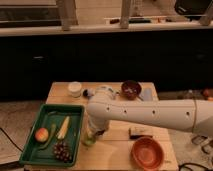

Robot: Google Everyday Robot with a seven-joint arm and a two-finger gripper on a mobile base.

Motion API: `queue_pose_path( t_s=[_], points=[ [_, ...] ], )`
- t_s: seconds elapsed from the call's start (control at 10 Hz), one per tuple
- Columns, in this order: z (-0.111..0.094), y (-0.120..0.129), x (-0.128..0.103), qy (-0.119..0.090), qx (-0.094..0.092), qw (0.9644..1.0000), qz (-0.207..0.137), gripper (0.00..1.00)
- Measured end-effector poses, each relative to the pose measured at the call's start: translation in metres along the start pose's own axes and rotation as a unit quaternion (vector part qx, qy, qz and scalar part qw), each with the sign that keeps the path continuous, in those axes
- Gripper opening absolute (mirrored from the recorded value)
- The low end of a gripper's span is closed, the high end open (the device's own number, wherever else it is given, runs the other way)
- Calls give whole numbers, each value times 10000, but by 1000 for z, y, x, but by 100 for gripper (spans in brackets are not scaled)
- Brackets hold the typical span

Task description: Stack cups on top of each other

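A pale translucent green cup [89, 140] stands on the wooden table [117, 150], just right of the green tray. My gripper [95, 132] hangs at the end of the white arm [150, 114] and points down right over this cup, at its rim; it is shut. Whether it touches the cup is hidden by the wrist. A small dark round thing [88, 93] sits at the back beside the white tub; I cannot tell if it is the dark cup.
A green tray [31, 150] at the left holds an apple, a banana, a green vegetable and grapes. A white tub [75, 88] and a maroon bowl [131, 89] stand at the back. An orange bowl [147, 152] sits front right, a small dark block [141, 132] behind it.
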Motion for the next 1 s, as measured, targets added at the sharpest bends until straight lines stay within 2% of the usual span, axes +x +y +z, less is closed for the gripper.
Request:
queue_pose_path(
  t_s=[0.2, 0.5, 1.0],
  points=[
    [-12, -5, -4, 66, -43, 10000, -32, 0],
    [-18, -14, -9, 124, -95, 9998, -87, 0],
    [-19, -26, -7, 127, -139, 9997, -165, 0]
  ],
)
